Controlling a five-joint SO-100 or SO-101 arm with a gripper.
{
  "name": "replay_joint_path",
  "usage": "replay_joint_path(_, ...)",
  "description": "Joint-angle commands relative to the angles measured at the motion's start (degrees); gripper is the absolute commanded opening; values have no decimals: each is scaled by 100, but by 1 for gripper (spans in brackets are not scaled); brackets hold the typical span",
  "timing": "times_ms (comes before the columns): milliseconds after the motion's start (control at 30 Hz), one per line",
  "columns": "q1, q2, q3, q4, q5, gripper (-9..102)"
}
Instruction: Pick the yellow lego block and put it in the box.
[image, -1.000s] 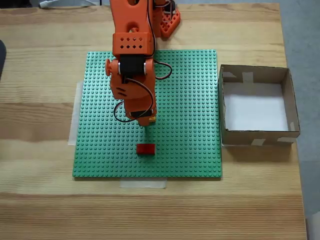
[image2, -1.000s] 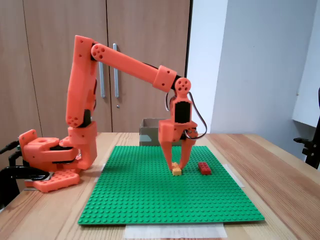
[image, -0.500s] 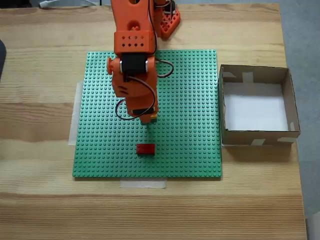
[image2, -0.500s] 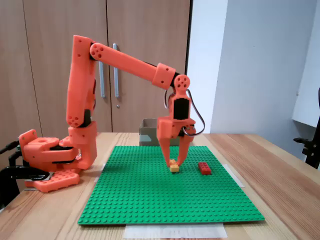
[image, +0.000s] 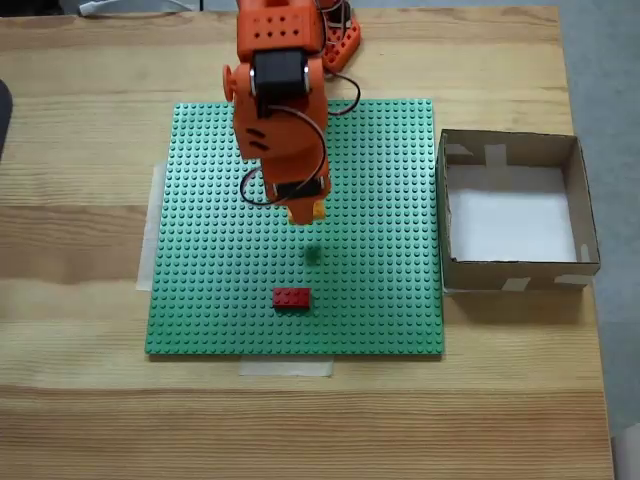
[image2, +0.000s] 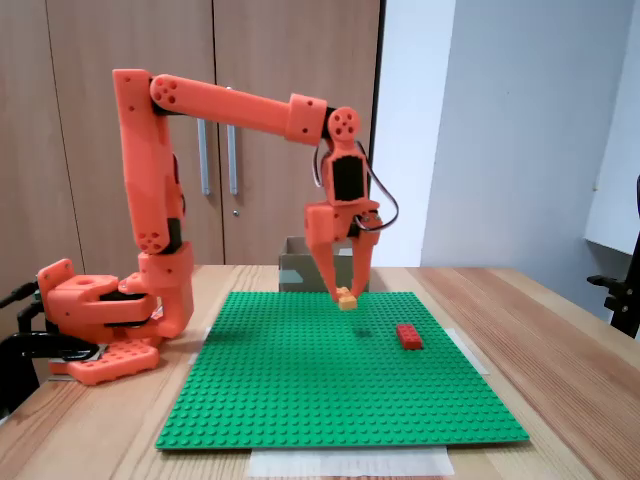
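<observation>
My pincer (image2: 346, 293) is nearly closed, its two fingers clamped on the yellow block (image2: 346, 299), which now hangs clear above the green baseplate (image2: 300, 390). A second ago that block sat on the plate with my fingertips around it; half a second ago it was barely off the studs. Now there is open air beneath it, and in the top-down fixed view a small dark shadow lies on the plate at 6 o'clock from the block (image: 317, 210).

My arm has risen and drawn back: in the top-down view the pincer (image: 305, 214) sits further toward 12 o'clock than before, and in the side view my upper link stands more upright and my forearm closer to level.

The red block (image: 291, 297) has not moved; it lies on the plate at 6 o'clock from my pincer in the top-down view, well apart from it. In the side view it (image2: 408, 336) rests toward 4 o'clock of the held block.

The box (image: 586, 216) stays beside the plate's 3 o'clock edge in the top-down view, its white floor bare.
</observation>
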Motion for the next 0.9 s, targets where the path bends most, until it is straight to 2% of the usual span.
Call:
replay_joint_path(0,-9,519,0,105,-62,-1)
replay_joint_path(467,-185,1169,-457,826,-176,-1)
replay_joint_path(867,-1195,1169,-1626,1257,308,-1)
